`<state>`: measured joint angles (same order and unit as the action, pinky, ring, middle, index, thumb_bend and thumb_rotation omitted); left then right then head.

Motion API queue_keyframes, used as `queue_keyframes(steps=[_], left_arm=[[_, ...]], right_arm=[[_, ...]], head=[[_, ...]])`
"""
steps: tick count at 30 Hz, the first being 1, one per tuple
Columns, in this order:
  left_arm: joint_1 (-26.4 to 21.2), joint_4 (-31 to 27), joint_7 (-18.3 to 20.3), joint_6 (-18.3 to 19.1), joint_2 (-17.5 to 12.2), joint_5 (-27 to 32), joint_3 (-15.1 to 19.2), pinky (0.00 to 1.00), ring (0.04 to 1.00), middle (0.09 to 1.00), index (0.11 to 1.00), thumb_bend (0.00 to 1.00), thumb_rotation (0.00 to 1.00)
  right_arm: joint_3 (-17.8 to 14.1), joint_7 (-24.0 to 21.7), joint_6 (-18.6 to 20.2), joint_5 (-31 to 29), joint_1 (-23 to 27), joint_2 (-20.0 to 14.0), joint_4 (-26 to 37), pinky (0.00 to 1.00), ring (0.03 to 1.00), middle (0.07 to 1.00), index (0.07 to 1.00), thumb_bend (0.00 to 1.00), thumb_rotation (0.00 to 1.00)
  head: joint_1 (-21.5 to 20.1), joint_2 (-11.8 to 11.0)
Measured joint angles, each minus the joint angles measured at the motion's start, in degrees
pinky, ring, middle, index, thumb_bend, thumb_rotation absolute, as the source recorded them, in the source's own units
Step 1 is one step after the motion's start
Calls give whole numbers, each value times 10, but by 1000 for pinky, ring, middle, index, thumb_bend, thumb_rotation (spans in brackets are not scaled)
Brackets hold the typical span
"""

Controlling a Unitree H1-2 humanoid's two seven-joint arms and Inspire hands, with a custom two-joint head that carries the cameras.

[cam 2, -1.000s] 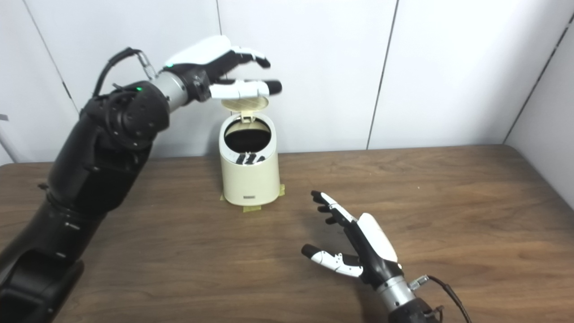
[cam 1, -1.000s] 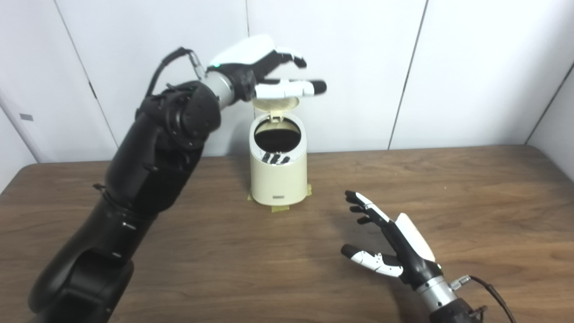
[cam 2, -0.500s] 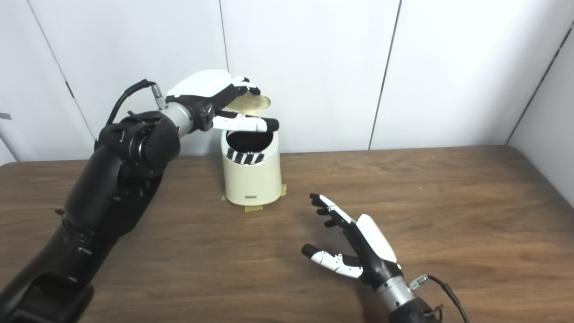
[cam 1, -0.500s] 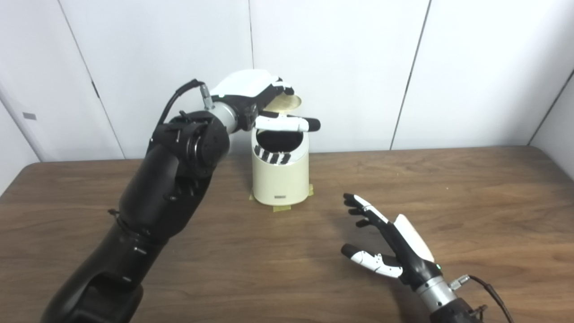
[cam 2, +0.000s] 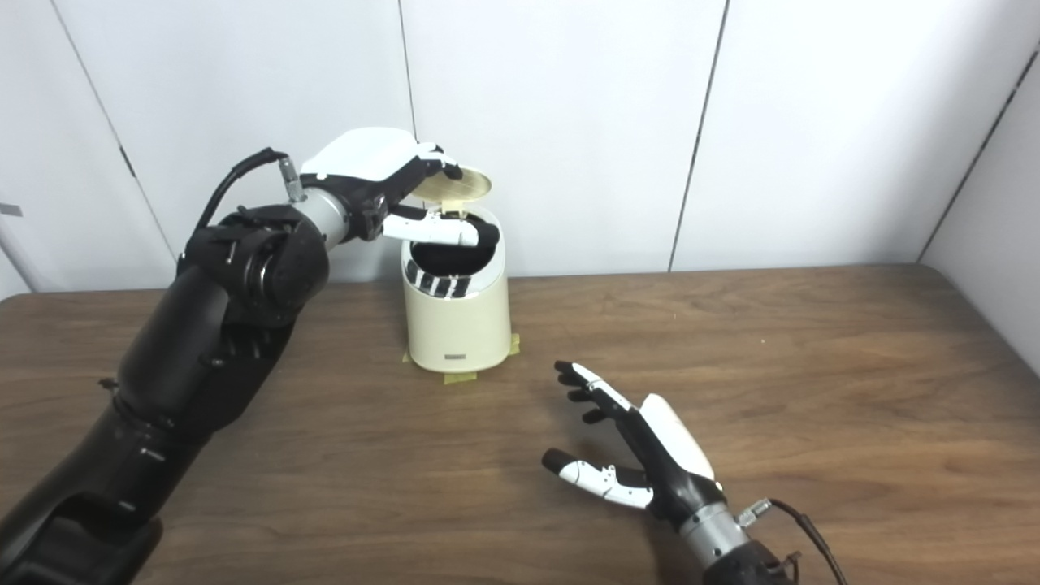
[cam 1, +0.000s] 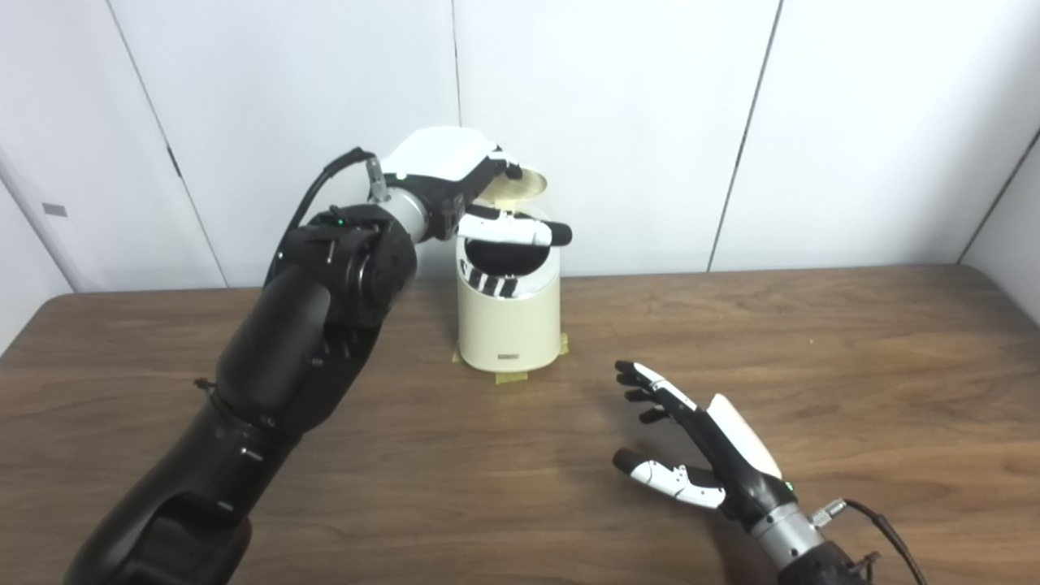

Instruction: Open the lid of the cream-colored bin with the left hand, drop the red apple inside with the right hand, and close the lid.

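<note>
Upper centre of the frame, the cream bin (cam 1: 509, 325) stands on the surface (cam 1: 812, 349), its lid (cam 1: 513, 185) tilted up. The left hand (cam 1: 455, 175) rests on the lid, fingers (cam 1: 520, 234) released. Lower right, the right hand (cam 1: 715, 455) is spread, empty. No apple shows.

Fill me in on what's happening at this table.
The left hand is at the raised lid of the cream bin, fingers over its edge and thumb across the opening. The lid is open. The right hand hangs open and empty over the table. No apple is in sight.
</note>
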<state>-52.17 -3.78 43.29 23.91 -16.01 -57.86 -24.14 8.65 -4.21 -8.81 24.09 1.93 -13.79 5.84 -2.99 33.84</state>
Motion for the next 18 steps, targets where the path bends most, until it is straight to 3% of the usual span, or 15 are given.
queue_keyframes(steps=[7, 12, 18], left_arm=[[8, 0, -9, -7, 0, 19, 5, 1000, 1000, 937, 856, 910, 967], [8, 1, -38, -45, 0, 60, 22, 1000, 990, 870, 818, 847, 935], [8, 16, -52, -67, 0, 83, 26, 1000, 1000, 900, 862, 897, 882]], right_arm=[[0, 0, 2, 1, 0, 1, 1, 706, 825, 880, 908, 498, 751], [0, 0, 2, 1, 0, 2, 1, 703, 824, 880, 909, 496, 736], [0, -1, 5, 5, 0, 2, 1, 693, 819, 883, 909, 496, 741]], head=[[0, 1], [-1, 1], [0, 2]])
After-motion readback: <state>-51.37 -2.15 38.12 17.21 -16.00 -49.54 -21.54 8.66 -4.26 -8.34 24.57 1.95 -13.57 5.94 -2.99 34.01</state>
